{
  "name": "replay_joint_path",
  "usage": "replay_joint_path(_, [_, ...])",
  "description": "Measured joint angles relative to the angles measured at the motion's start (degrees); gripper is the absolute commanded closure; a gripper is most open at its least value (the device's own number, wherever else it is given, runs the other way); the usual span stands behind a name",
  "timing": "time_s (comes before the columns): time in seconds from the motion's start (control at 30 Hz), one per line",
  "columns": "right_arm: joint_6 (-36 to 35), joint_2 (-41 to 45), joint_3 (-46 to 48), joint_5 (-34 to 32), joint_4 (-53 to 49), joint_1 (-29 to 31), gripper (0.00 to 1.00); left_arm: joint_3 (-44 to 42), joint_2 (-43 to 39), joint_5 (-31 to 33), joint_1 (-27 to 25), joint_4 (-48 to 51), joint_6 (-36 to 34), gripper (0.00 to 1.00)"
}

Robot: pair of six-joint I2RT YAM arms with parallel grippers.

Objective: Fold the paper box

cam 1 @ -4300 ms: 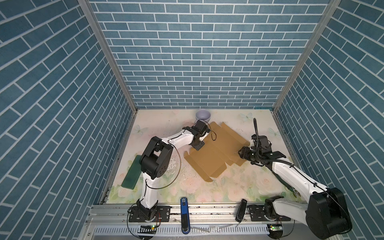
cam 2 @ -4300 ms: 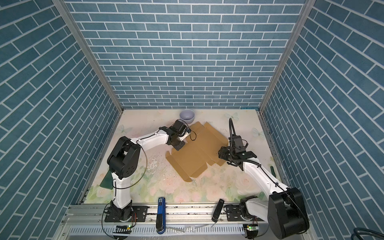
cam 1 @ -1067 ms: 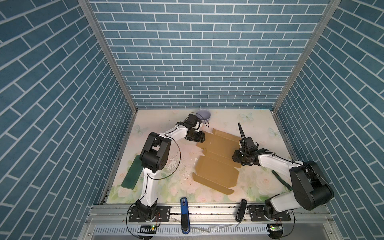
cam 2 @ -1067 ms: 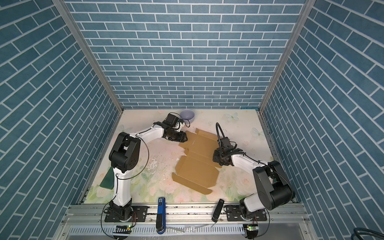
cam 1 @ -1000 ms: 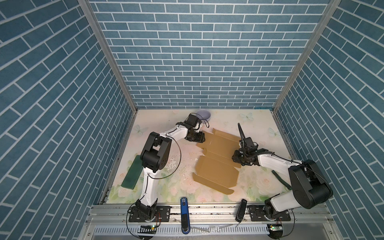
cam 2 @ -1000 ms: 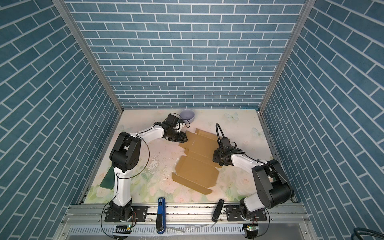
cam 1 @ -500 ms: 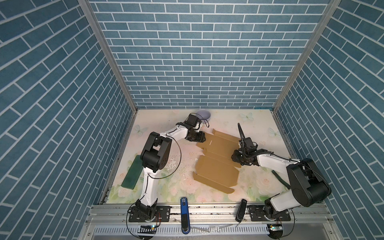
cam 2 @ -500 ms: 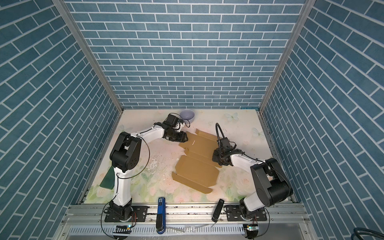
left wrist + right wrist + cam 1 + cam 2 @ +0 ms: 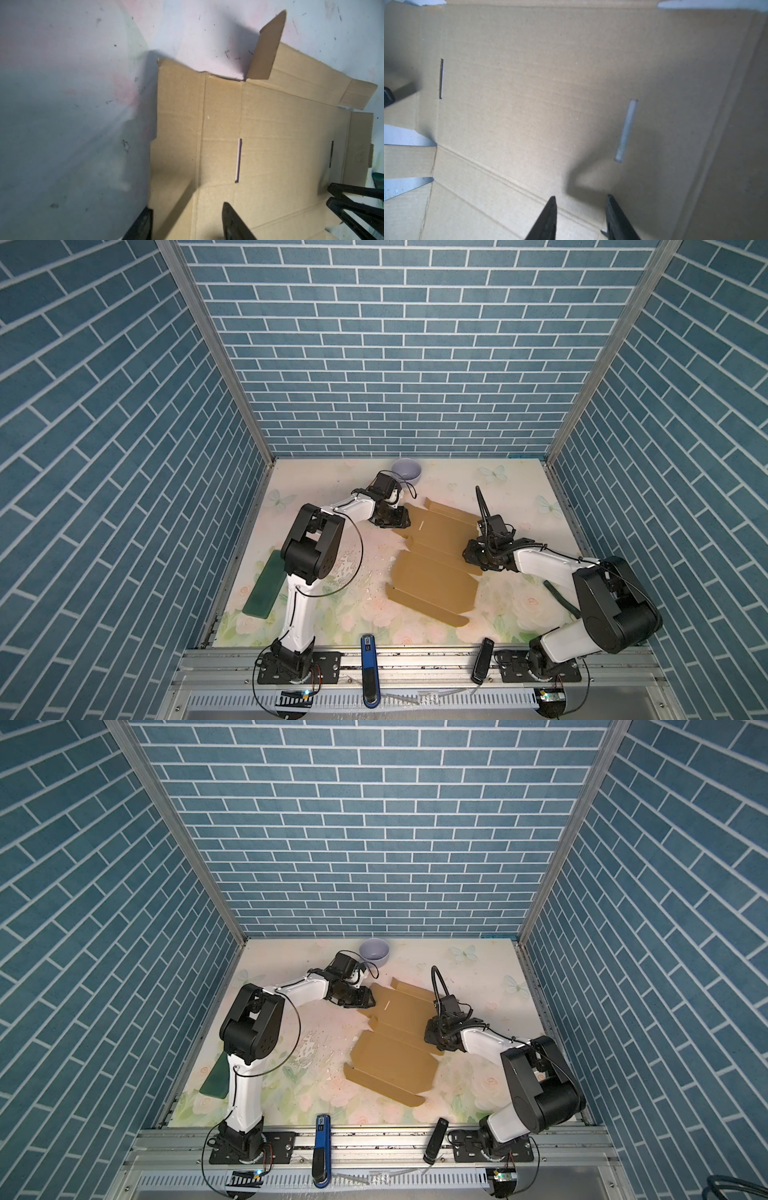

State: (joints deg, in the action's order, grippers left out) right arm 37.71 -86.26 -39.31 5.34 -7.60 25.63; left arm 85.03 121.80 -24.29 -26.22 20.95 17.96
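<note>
Paper box (image 9: pixel 432 572) had turned on the table (image 9: pixel 453 485), still mostly flat; left fingers (image 9: pixel 230 222), narrowing, straddled its edge flap (image 9: pixel 176 124), likely for a first fold; right fingers (image 9: pixel 548 224) stayed parted, empty.

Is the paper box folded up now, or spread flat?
Mostly spread: the paper box lies open on the table, panels and slots exposed; only a small flap stands up.

The left arm (image 9: pixel 297 605) and right arm (image 9: pixel 540 568) are white with black joints and black cables (image 9: pixel 482 504). The right end effector (image 9: pixel 581 197) is black.
</note>
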Motion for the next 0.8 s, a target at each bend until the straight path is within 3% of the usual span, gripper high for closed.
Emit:
replay_joint_path(0.4, [-0.02, -0.04, 0.0, -0.07, 0.04, 0.0, 0.61, -0.52, -0.07, -3.19, -1.95, -0.24, 1.64, 0.62])
replay_joint_path(0.8, [-0.02, -0.04, 0.0, -0.13, 0.13, 0.0, 0.62, 2.16, 2.1, -2.56, -2.6, 1.51, 1.31, 0.82])
